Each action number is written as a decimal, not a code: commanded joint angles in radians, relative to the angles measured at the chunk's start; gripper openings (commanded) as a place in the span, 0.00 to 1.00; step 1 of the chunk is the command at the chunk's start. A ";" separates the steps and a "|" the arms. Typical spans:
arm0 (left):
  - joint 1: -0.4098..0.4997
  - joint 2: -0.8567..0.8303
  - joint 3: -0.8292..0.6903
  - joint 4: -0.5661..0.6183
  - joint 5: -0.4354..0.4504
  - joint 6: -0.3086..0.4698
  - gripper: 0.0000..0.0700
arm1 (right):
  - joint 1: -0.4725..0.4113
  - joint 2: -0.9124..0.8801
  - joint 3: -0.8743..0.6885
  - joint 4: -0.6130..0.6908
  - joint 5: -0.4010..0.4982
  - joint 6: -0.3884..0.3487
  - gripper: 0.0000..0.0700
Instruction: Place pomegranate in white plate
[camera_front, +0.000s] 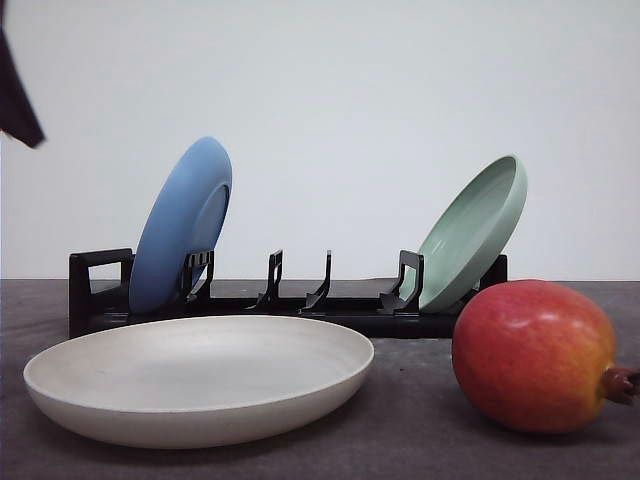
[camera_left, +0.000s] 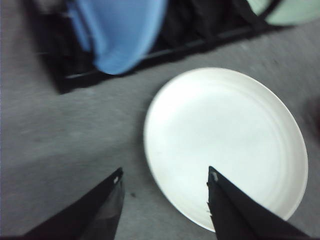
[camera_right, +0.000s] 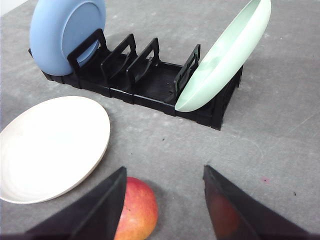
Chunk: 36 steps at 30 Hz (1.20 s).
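Three plates are here. The white plate (camera_front: 198, 378) lies flat on the gray worktop (camera_front: 400, 440), in front of a black rack (camera_front: 290, 300). A blue plate (camera_front: 182, 225) stands tilted in the rack's left end, and a pale green plate (camera_front: 475, 228) leans in its right end.

The pomegranate (camera_front: 533, 355) sits on the worktop, just to the right of the white plate and not touching it. Its dark little crown points to the right.

The right pincer (camera_right: 162, 202) is spread wide, with nothing held. The fruit (camera_right: 136, 210) shows beside one finger, partly hidden by it.

The left pincer (camera_left: 165, 197) is spread wide too, over the near edge of the white plate (camera_left: 225, 145). It holds nothing.
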 joint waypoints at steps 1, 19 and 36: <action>0.036 -0.008 0.014 0.003 0.023 0.008 0.45 | 0.004 0.003 0.014 0.011 -0.004 0.015 0.44; 0.140 -0.063 0.014 0.039 0.034 0.037 0.45 | 0.184 0.307 0.136 -0.198 0.102 0.111 0.47; 0.140 -0.062 0.014 0.041 0.033 0.037 0.45 | 0.389 0.635 0.168 -0.044 0.185 0.117 0.91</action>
